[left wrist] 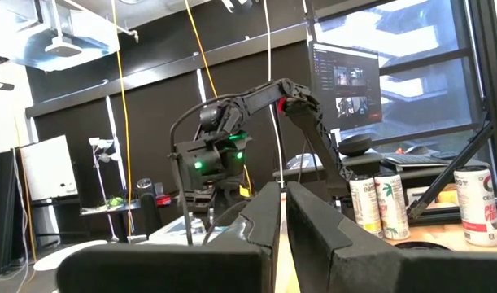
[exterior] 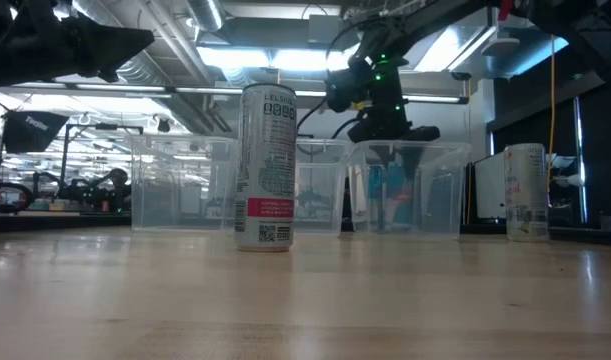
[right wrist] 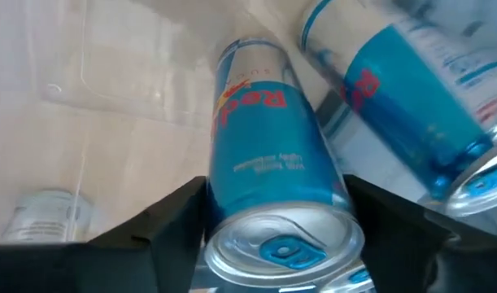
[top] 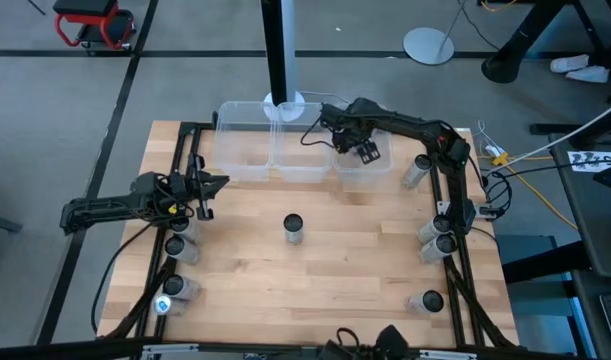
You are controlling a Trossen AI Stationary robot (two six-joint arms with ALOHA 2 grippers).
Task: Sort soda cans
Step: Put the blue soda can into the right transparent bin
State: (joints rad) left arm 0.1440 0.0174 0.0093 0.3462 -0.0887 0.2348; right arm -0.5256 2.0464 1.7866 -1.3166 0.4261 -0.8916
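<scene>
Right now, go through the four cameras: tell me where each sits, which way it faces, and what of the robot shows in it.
High view: overhead, straight down on the table; both arms show, the right gripper over the right-hand bin.
Low view: table height, level across; the lone upright can in front, the right gripper above the bins.
Left wrist view: looks past its own shut fingers across at the right arm.
Right wrist view: looks down between its fingers at a blue can held there.
Shared: high and low both show the lone can.
</scene>
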